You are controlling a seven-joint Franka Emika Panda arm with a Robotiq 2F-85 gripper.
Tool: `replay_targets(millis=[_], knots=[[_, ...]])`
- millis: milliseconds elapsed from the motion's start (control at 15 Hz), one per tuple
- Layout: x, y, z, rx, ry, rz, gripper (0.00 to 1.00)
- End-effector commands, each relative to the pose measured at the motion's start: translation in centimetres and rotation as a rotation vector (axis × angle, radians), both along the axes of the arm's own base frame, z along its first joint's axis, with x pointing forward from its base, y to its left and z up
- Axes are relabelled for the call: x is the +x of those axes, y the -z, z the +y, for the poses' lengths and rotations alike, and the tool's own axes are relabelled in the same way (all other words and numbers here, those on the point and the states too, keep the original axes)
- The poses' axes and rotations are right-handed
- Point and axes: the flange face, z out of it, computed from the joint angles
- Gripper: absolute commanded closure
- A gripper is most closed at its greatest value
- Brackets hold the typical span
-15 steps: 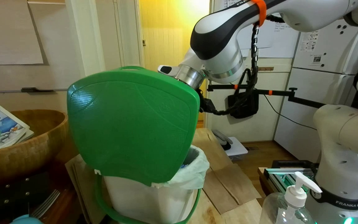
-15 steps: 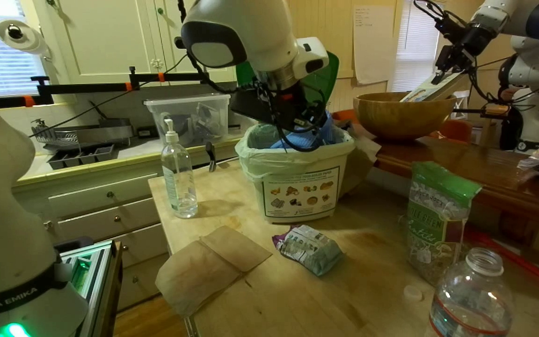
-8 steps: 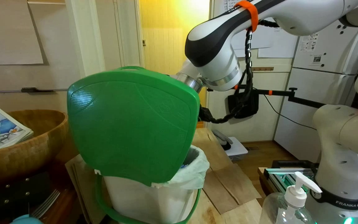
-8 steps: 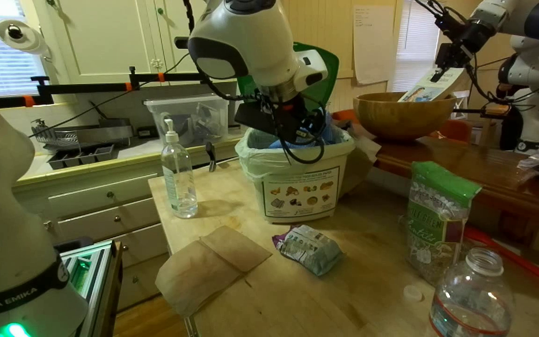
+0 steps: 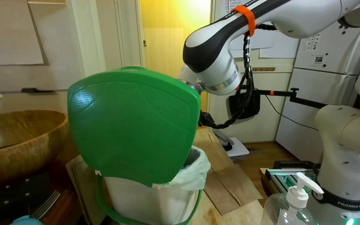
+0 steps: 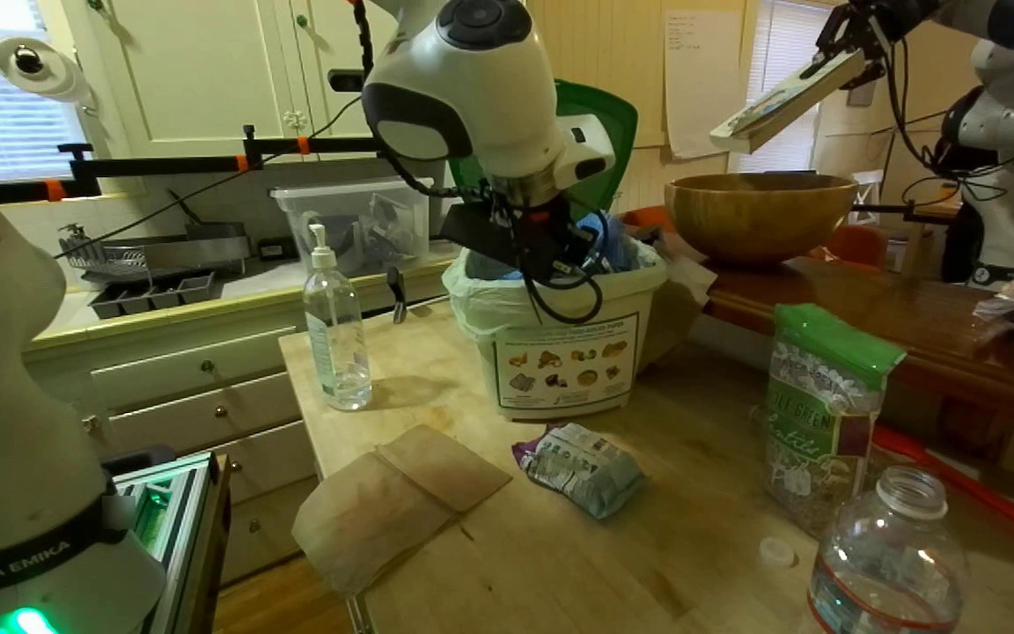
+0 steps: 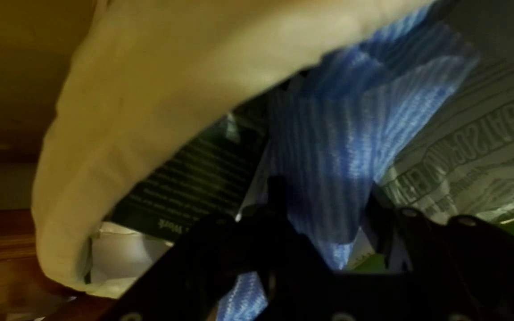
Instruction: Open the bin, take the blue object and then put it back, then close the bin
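Angled into the bin [image 5: 145,200], with green lid [image 5: 133,125] raised and claw [image 7: 327,198] half-wide astride the blue cloth [image 7: 328,142] inside; gripped or not, cannot tell. Inside the bin, partly reads "OSTABL" on translucent film [image 7: 471,147]. On the bin's label [image 6: 565,365], faintly reads "PAPER". Right of the bin in an exterior view, reads "GREEN" on a bag [image 6: 815,423].

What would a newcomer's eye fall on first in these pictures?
Likely the green lid: it stands open above the bin in an exterior view. Then the arm, bent down over the bin, and, in the wrist view, the striped blue cloth between the fingers.
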Motion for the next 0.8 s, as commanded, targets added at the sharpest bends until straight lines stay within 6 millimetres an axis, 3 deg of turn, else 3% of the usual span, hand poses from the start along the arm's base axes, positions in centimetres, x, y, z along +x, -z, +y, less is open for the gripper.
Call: replay_targets(millis=[0, 133, 400, 733], knots=[[0.3, -0.3, -0.4, 0.066, -0.003, 0.053, 0.85], [0.1, -1.0, -0.5, 0.110, -0.007, 0.079, 0.99], [-0.6, -3.4, -1.0, 0.199, -0.024, 0.131, 1.00], [-2.3, -8.0, -2.9, 0.241, -0.001, 0.180, 0.99]])
